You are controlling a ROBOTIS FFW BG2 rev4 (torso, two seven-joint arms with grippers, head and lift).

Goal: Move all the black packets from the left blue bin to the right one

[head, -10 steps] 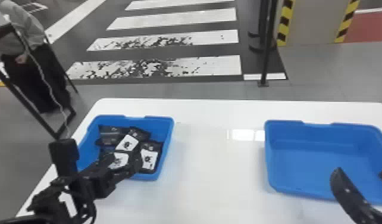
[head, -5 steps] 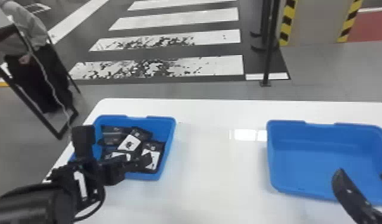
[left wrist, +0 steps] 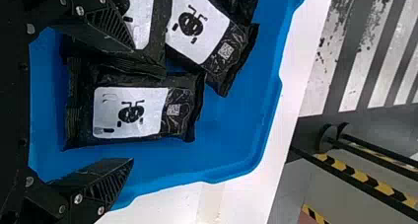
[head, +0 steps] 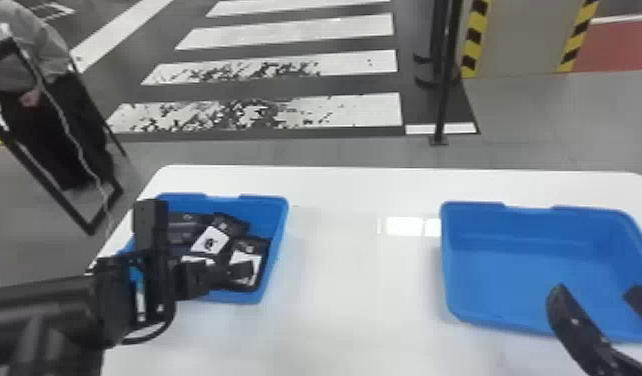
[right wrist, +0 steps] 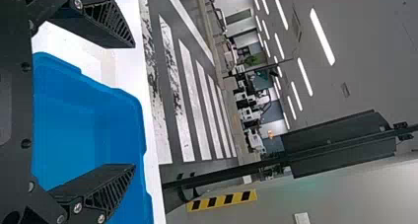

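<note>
Left hand (left wrist: 133,104) nearer the packets, fingers spread over the near side of the left bin (head: 260,215), by the left edge of the table (head: 365,305); right hand (head: 596,290), also spread, at the right bin (head: 535,280). Likely target, a black packet (left wrist: 130,112) in the near right corner, lies ahead between the left fingertips, long axis running with them, so closing should meet its long sides.

Left blue bin (head: 276,217): near-left corner hidden behind my left claw (head: 200,279). Inside it: black packets (head: 210,240), overlapped, count unclear to me. Right of it: right blue bin (head: 485,280), cropped at head view's edge.
</note>
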